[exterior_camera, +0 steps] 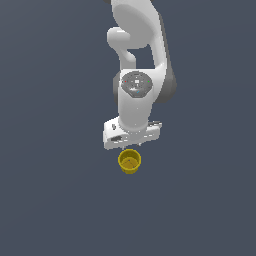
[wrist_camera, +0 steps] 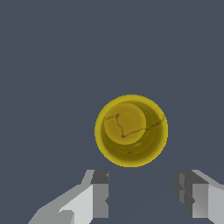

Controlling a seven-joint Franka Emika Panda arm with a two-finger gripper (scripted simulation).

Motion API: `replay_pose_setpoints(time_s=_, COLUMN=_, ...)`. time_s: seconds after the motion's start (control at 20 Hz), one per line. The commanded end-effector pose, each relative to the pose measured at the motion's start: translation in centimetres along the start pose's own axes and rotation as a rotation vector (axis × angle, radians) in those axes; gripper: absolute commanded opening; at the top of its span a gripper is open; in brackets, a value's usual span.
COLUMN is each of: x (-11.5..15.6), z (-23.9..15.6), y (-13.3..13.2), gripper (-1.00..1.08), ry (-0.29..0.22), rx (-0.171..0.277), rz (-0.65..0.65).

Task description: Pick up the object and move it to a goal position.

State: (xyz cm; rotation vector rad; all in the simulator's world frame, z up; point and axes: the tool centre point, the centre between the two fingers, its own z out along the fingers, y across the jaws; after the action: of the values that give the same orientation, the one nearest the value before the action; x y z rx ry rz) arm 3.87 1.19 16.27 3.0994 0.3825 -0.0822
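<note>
Gripper spread wide, holding nothing. Cup sits upright on the surface, just ahead of the fingertips, not between them. Nothing grasped yet; looks like approach stage: grasp, lift, carry to goal all left.

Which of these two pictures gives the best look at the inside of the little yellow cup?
The wrist view. It looks straight down into the yellow cup, showing its round rim, inner wall and floor. The exterior view shows the cup small, just below the white gripper, with only a hint of its hollow.
</note>
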Motion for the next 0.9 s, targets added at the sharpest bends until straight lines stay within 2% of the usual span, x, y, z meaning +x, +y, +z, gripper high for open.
replay_pose_setpoints(time_s=0.0, x=0.7, z=0.4, y=0.2, gripper=0.28, ry=-0.017, rx=0.002, rz=-0.067)
replay_pose_setpoints(time_s=0.85, x=4.5, z=3.3, y=2.1, gripper=0.28, ry=-0.123, rx=0.054, rz=-0.51)
